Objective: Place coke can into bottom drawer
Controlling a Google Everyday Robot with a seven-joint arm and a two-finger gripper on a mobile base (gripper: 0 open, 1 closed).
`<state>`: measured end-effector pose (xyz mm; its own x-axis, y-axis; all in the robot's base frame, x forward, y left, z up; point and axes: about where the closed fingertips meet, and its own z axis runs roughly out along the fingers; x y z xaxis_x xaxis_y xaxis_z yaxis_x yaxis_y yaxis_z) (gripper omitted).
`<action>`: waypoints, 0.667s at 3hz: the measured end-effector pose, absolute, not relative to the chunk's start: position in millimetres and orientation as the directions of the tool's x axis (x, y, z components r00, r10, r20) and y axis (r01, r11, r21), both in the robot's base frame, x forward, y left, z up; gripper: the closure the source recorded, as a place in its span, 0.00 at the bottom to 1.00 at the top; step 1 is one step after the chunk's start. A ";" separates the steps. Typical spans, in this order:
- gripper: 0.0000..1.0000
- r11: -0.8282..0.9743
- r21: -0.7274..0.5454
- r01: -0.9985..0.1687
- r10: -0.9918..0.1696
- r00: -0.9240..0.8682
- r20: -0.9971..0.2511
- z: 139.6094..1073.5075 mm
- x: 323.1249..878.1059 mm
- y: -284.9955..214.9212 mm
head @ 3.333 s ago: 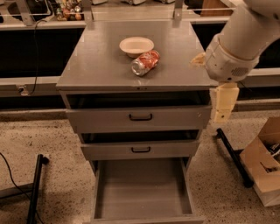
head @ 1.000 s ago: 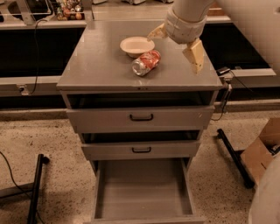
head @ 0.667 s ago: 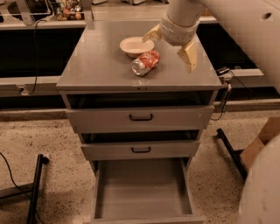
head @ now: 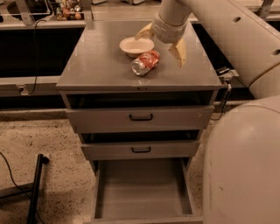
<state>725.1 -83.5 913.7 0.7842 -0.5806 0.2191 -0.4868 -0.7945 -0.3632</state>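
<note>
The coke can (head: 145, 62) lies on its side on the grey cabinet top (head: 96, 61), its silver end facing front-left, just in front of a cream bowl (head: 136, 46). My gripper (head: 162, 41) hovers over the cabinet top just right of and behind the can, open, with one cream finger (head: 178, 51) to the can's right and the other (head: 144, 31) behind the bowl. It holds nothing. The bottom drawer (head: 142, 188) is pulled out below, its grey inside bare.
Two upper drawers with black handles (head: 141, 117) are slightly open. My arm (head: 232, 39) fills the right side of the view. A black stand leg (head: 35, 188) lies on the speckled floor at left. A cluttered bench (head: 65, 8) runs behind the cabinet.
My gripper has swung from the cabinet's right side leftward over the top, now closer to the can with its fingers spread around the can and bowl area.
</note>
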 end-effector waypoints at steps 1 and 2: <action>0.00 -0.796 -0.358 -0.488 -0.579 0.787 0.213 902.1 745.5 -82.1; 0.00 -0.805 -0.336 -0.489 -0.570 0.794 0.212 883.9 756.9 -78.4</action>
<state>756.9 -78.4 883.9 0.7937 -0.5702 0.2121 -0.4888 -0.8052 -0.3357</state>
